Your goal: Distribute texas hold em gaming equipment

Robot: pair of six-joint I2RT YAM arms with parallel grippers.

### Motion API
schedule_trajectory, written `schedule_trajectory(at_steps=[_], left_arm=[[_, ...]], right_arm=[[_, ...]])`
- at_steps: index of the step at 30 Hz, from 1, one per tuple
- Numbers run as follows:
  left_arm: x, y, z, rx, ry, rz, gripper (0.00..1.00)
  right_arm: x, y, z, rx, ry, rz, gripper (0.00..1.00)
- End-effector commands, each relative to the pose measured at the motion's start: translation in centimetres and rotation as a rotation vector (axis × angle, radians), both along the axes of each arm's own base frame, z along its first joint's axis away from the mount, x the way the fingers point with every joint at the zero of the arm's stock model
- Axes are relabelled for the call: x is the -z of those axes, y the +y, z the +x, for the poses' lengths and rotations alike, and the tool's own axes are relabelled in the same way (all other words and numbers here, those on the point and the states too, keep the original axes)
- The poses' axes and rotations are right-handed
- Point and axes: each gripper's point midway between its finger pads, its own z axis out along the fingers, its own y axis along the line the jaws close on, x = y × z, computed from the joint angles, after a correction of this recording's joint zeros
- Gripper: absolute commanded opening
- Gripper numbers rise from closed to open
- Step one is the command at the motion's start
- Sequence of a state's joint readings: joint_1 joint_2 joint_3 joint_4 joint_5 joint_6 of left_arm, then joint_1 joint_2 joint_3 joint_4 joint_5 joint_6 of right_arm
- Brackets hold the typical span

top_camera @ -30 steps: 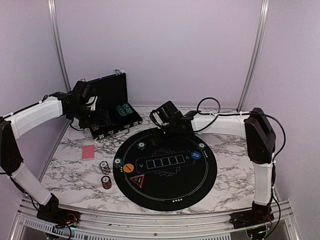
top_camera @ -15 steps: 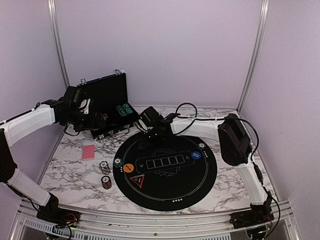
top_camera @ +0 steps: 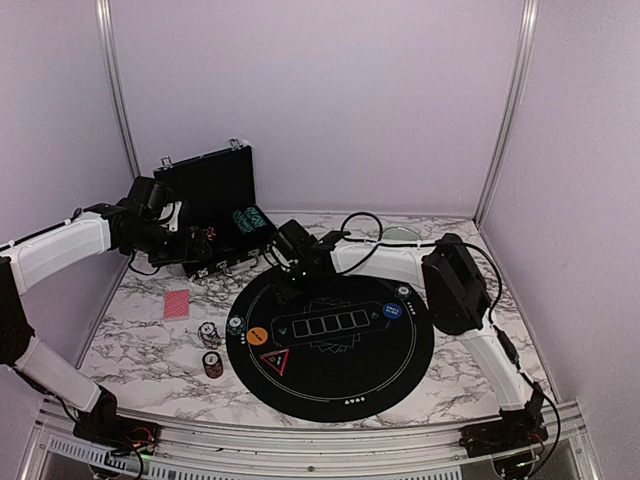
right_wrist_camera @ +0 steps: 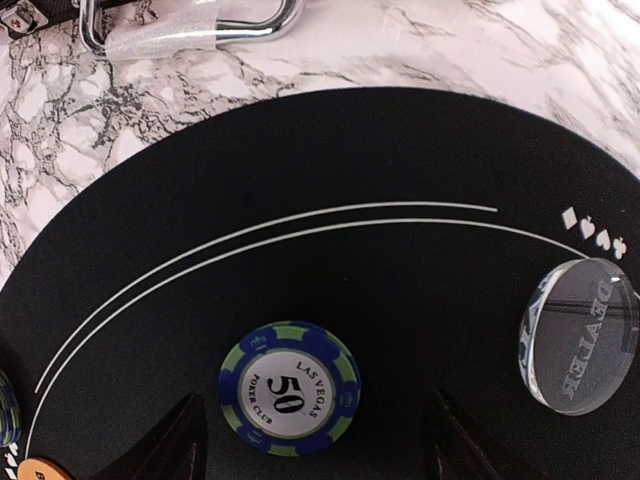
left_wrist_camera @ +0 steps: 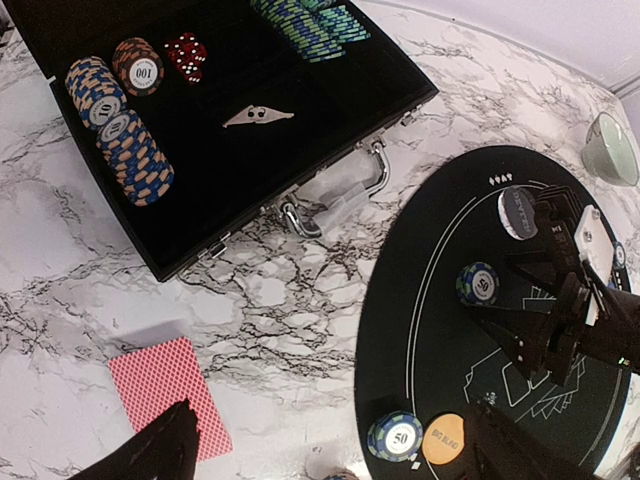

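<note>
My right gripper (right_wrist_camera: 315, 452) is open and empty, low over the far left of the black round mat (top_camera: 340, 375). Its jaws straddle a blue-green 50 chip stack (right_wrist_camera: 290, 400) without touching it. A clear dealer button (right_wrist_camera: 580, 335) sits tilted to its right. My left gripper (left_wrist_camera: 335, 462) is open and empty, high over the marble between the case and mat. Below it lie the pinkish-red cards (left_wrist_camera: 160, 395), another 50 chip stack (left_wrist_camera: 394, 436) and the orange button (left_wrist_camera: 443, 440). A blue button (top_camera: 392, 311) and a chip stack (top_camera: 403, 291) sit at the mat's right.
The open black case (left_wrist_camera: 230, 170), with chip rows and red dice in it, stands at the far left, its handle toward the mat. Two chip stacks (top_camera: 208, 333) (top_camera: 213, 364) stand on the marble left of the mat. A pale green bowl (top_camera: 400, 233) sits at the back.
My right arm has swung left across the mat's far edge and now hangs over the far-left chip stack. My left gripper has drawn back a little to the left near the case.
</note>
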State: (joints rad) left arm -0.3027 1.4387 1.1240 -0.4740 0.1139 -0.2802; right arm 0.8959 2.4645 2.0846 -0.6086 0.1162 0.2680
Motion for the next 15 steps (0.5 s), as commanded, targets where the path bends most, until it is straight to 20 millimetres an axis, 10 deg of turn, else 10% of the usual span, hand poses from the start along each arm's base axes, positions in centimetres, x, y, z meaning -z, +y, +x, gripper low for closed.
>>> schedule_trajectory(at_steps=[1,15], left_arm=[[-0.6,0.0,0.1,0.011,-0.029,-0.014,0.93],[-0.5,0.0,0.0,0.012,-0.027,-0.022,0.93]], right_arm=[[0.1,0.8,0.1,-0.011,-0.022,-0.016,0.7],[1.4,0.9,-0.4,-0.01,-0.036,-0.073,0.61]])
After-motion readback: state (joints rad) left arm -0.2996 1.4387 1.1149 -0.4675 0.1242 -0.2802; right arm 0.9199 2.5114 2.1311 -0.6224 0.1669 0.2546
